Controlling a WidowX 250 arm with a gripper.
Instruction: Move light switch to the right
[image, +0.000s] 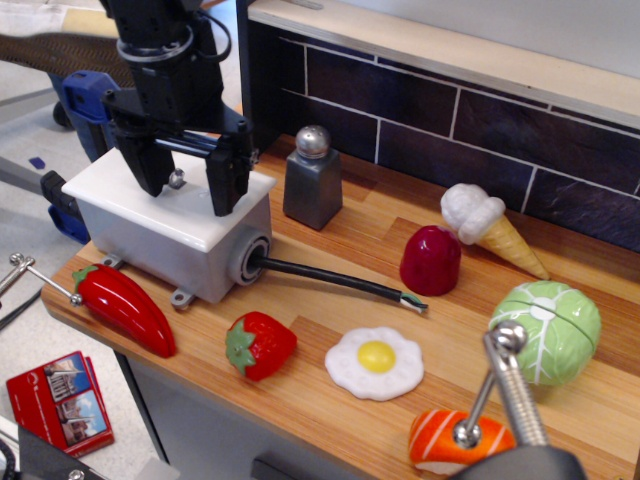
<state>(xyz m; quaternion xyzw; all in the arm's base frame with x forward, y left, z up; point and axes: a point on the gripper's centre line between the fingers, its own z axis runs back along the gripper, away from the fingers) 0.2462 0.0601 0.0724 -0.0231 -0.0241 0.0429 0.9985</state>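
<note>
The switch (176, 179) sits on the white plate (120, 185) that tops a grey box (160, 245) at the left end of the counter (340, 310). A black cable (335, 280) leaves the box's round port and runs right across the wood.

The tool (190, 185) hangs directly over the plate with its two black fingers (228, 180) spread apart, one on either side of the lever, gripping nothing. The lever's round silvery tip shows between them, close to the left finger; whether that finger touches it cannot be settled from this angle.

Handling, as judged: the lever is rigid metal, small, smooth and likely slippery, pivoting on a sprung detent that should resist and then snap over. It needs no grasp. A sideways push from the left finger against the shaft, low down near the plate rather than on the rounded tip, should drive it rightward without slipping off. The box looks heavy enough and carries mounting tabs, so it should hold its place under the push.

A shaker (312, 180) stands just right of the box, clear of the tool.
</note>
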